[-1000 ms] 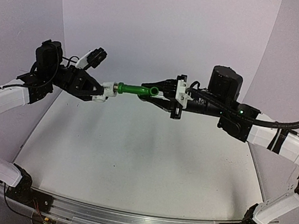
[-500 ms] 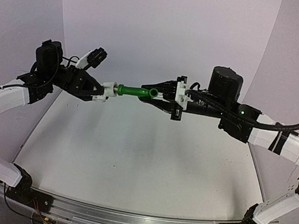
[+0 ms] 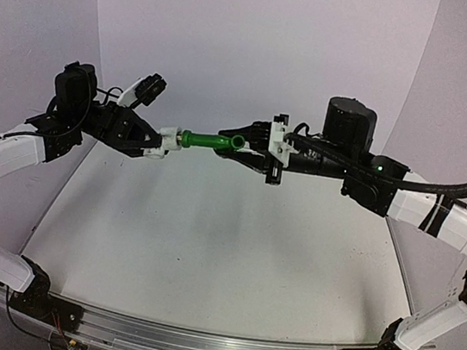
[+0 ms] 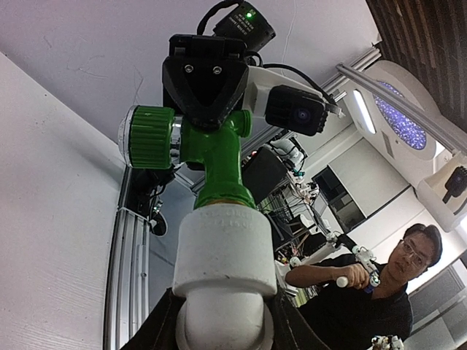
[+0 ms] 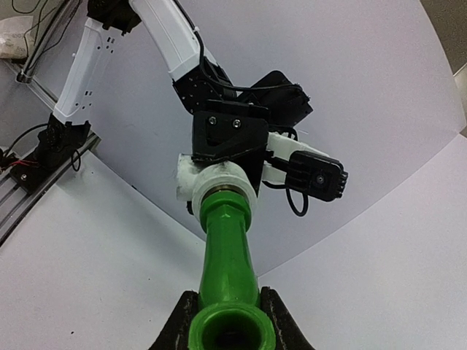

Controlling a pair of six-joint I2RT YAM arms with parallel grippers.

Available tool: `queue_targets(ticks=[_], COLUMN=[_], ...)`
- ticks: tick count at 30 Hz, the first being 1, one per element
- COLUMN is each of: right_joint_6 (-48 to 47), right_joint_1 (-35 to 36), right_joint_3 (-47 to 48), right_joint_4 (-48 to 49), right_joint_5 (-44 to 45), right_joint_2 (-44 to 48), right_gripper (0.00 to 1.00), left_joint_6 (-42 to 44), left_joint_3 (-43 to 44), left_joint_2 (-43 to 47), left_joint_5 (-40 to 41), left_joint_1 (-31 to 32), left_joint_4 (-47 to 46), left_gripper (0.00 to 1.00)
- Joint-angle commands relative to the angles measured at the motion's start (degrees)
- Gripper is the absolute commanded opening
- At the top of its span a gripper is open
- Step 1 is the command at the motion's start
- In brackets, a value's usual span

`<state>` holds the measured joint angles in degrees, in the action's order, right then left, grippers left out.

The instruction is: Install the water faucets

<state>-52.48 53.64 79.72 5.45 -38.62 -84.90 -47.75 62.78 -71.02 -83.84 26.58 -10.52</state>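
The green tap [image 3: 208,141] hangs in mid-air, well above the worktop [image 3: 223,252], midway between the two arms. Its long axis runs almost level from left to right in the top view. It lies in line with both sets of fingers, so the two arms point at each other along it.

The stem end of the tap meets the mouth of the white fitting [image 3: 167,140]. In the left wrist view the green collar sits right against the fitting's rim. How deep the stem goes inside cannot be seen.

The left gripper [image 3: 162,141] has its fingers pinching the white fitting from behind. The right gripper [image 3: 236,143] has its fingers clamped on the tap's head end, one on each side of the round opening there. The ribbed green knob [image 4: 149,137] sticks out sideways, clear of those fingers.

Each arm is equally near, one at each end of the joined pair. I judge the coming move to be a push or a twist along this shared axis. Any sideways drift between the two wrists would likely cock the stem in the socket.
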Motion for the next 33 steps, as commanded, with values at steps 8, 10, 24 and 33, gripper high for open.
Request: queue_targets(ticks=[8, 10, 24, 33], right_joint_6=[6.14, 7.09, 13.12, 19.16], right_joint_1=[0.74, 0.5, -0.62, -1.26], right_joint_3=[8.1, 8.87, 12.62, 15.42], right_joint_4=[-7.22, -7.71, -9.56, -8.54], right_joint_5=[-5.42, -6.42, -12.85, -16.88], right_joint_2=[-4.82, -5.38, -9.1, -11.85], right_gripper=[0.0, 0.0, 0.0, 0.0], left_joint_6=[6.41, 7.91, 27.66, 32.01], left_joint_3=[1.17, 1.44, 7.96, 8.01], left_joint_2=[2.01, 1.94, 1.62, 1.43], left_joint_5=[5.93, 6.41, 11.99, 11.66], left_joint_1=[-0.31, -0.47, -0.37, -0.29], left_joint_4=[-1.35, 0.1, 22.72, 23.12], left_gripper=[0.0, 0.0, 0.0, 0.0])
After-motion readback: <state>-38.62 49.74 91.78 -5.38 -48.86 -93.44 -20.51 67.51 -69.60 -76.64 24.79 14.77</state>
